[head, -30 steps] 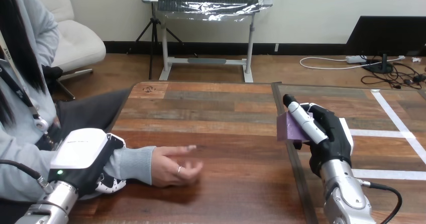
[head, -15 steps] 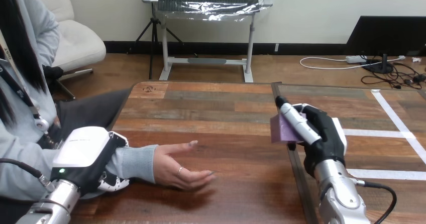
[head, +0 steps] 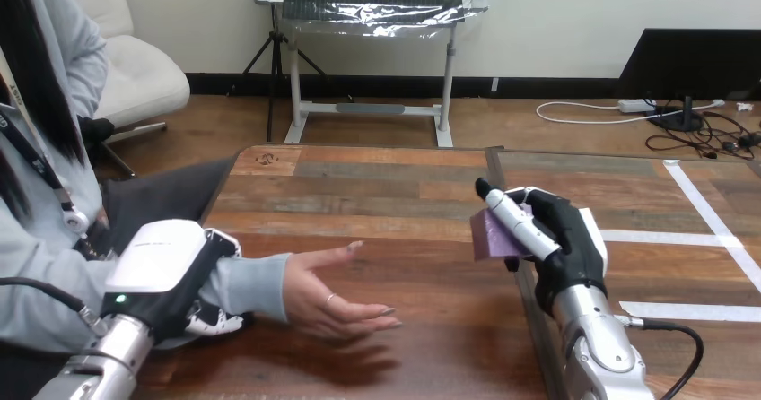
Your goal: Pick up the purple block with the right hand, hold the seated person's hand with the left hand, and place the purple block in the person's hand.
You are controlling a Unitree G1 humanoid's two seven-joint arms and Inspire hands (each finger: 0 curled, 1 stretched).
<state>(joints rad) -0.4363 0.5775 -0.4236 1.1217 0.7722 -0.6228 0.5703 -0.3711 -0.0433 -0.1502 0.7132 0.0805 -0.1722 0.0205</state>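
Nearest you, at the lower left, your left hand [head: 166,265] lies over the person's grey-sleeved forearm [head: 251,283] just behind the wrist. Its fingers show curling out from under the sleeve, so it looks clasped round the arm rather than merely resting on it. Just beyond that grip the person's hand [head: 328,297] is open and on edge, thumb up, low over the table [head: 377,180], with its fingertips pointing toward your right side. Farther off and to the right, your right hand [head: 561,234] pinches the purple block [head: 489,236] between a straight finger laid across its top face and the thumb below, and carries it clear of the wood. The block sits on the inner side of that hand, so it already faces the open palm. The palm lies to the left of the block and nearer you, with bare tabletop between them. The carry therefore looks like a leftward, inward sweep and then a lowering into the person's hand, with your left hand also moving the person's arm rightward toward the block.
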